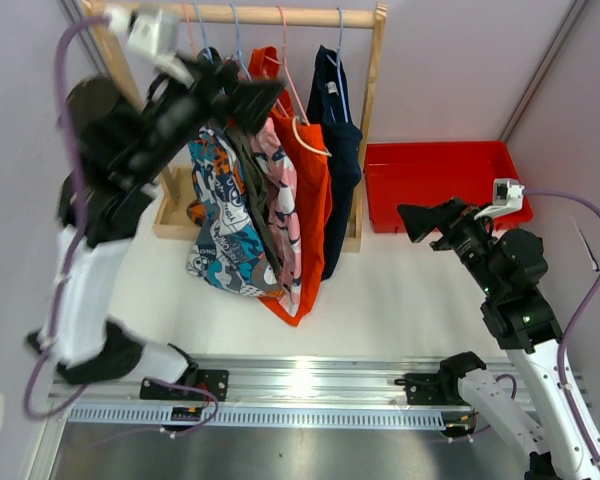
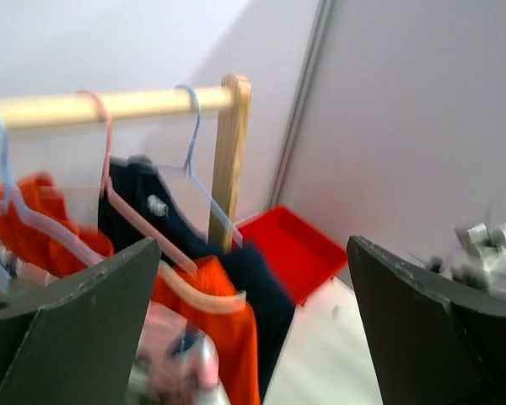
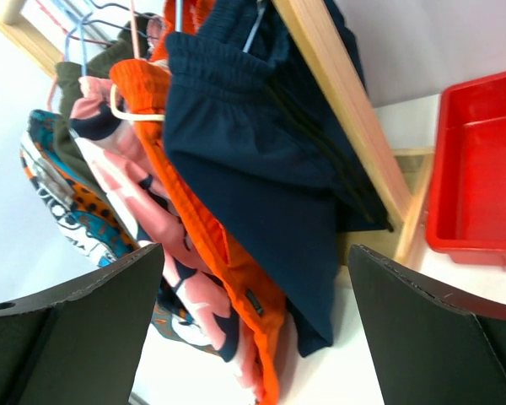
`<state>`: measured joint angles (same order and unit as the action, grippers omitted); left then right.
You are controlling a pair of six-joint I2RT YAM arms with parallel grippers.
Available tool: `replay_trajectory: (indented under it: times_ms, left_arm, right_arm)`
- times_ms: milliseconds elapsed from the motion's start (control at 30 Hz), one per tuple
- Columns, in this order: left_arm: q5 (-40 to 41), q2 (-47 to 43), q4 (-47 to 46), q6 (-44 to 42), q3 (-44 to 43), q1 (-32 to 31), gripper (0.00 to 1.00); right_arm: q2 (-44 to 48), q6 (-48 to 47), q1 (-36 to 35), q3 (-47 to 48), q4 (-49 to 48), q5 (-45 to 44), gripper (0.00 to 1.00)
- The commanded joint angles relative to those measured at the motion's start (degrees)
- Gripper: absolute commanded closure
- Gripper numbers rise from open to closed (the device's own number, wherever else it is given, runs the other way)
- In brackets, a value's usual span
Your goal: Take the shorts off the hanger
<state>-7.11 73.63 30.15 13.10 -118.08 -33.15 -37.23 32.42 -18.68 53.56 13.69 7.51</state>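
— Pale walls boxed in the white table [image 1: 400,290]. How did the left gripper [image 1: 265,100] stand?

— Jaws wide and holding nothing, raised high among the hanger hooks just under the wooden rail [image 1: 280,15]. From above it lay over the tops of the olive green shorts [image 1: 248,165] and the pink patterned shorts [image 1: 285,185]. Whether a finger touched cloth I could not tell. Its own camera was blurred, and showed the cream hanger [image 2: 204,295] carrying the orange shorts [image 2: 232,337] between the fingers.

— And the other garments?

— Cartoon-print shorts [image 1: 218,235] hung leftmost, and navy shorts [image 1: 342,140] rightmost, beside the rack's upright [image 1: 376,60]. All five pairs were on their hangers, with the rack at the table's far edge, left of centre.

— The right gripper [image 1: 421,224]?

— Wide too, and empty. It was well above the table over the right side, facing the navy pair and well apart from it. A red bin [image 1: 445,180] sat toward the far right corner.

— How should the step go?

— My judgement: pick one pair, close on the waistband rather than the hanger, and draw the cloth sideways off the hanger's arm. The pairs hung packed close, so a deep reach risked pinching two of them or lifting a hook off the rail. The right arm could steady the hanger.
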Motion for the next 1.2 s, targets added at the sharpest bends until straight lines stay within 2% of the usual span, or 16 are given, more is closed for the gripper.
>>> replay_trajectory:
  times_ms: [0, 167, 300, 833, 1167]
  left_arm:
    - [13.25, 16.86, 13.6, -3.71, -24.53, -4.38, 0.01]
    - [17.31, 24.89, 5.45, -5.37, -24.12, -9.39, 0.04]
    - [18.36, 32.7, 3.42, -4.41, -28.33, -11.68, 0.05]
    - [26.8, 40.98, -1.06, -5.46, -26.41, -11.94, 0.08]
    - [28.73, 45.11, -3.17, -4.93, -26.85, -10.36, 0.21]
  right_arm:
    - [1.72, -3.33, -0.22, 0.4, 1.33, -2.84, 0.01]
    - [3.04, -4.48, -0.22, 0.23, 4.23, -3.55, 0.01]
    - [4.53, -5.0, -0.22, -0.39, 6.08, -3.9, 0.01]
    - [6.56, -6.5, -0.31, -0.83, 9.95, -4.52, 0.01]
    - [7.61, -7.2, -0.22, -1.79, 11.09, -5.22, 0.01]
